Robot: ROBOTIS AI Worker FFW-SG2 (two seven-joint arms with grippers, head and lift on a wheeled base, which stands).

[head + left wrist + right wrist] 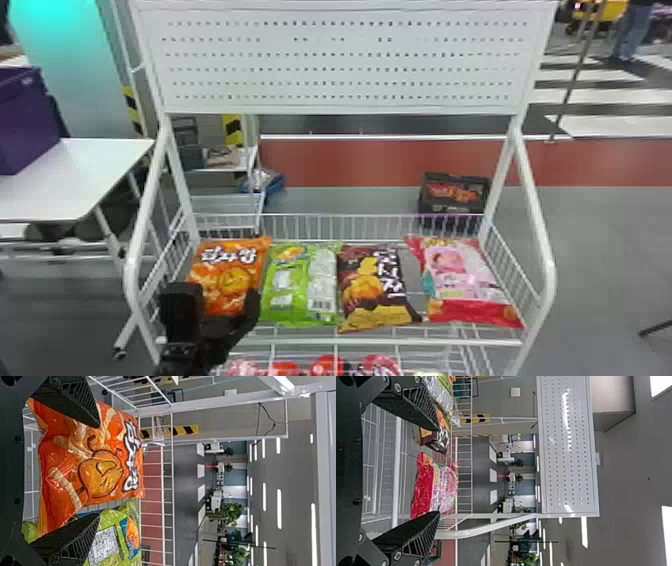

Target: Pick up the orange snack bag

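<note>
Orange glossy snack bag (227, 280) sits in a white wire basket (360, 342), left of centre in the frame, end of the row. Label: bold white letters w/ dark outlines nr its upper edge, cartoon face on a golden round shape below.

L pincer (218, 291), black, comes in from the bottom edge, lower left of frame; it's released, flat fingers spread wide, one at each side of the bag's lower part. Can't tell if either finger touches it. L wrist view: orange pkg btwn & beyond the ribbed fingers, w/ same white lettering.

Just right of it, a bright green plastic bag (300, 280): pale printed info panel, barcode (322, 304) nr its lower right. Next, a dark brown bag w/ yellow base (370, 285), lg white characters down its right side. Right end of row, a pink-and-red bag (465, 280) w/ pink artwork & small print, too small to make out.

R pincer (438, 471) shows in its own wrist view, also released, fingers well apart; nothing gripped, pink-and-red bag out beyond them.

Upper centre of frame: white perforated metal panel (345, 60) above the basket. Bottom edge, centre: red & pink pkgs (327, 366) on the tier below. Right of centre, behind basket: black crate (430, 205) w/ red-orange contents.
</note>
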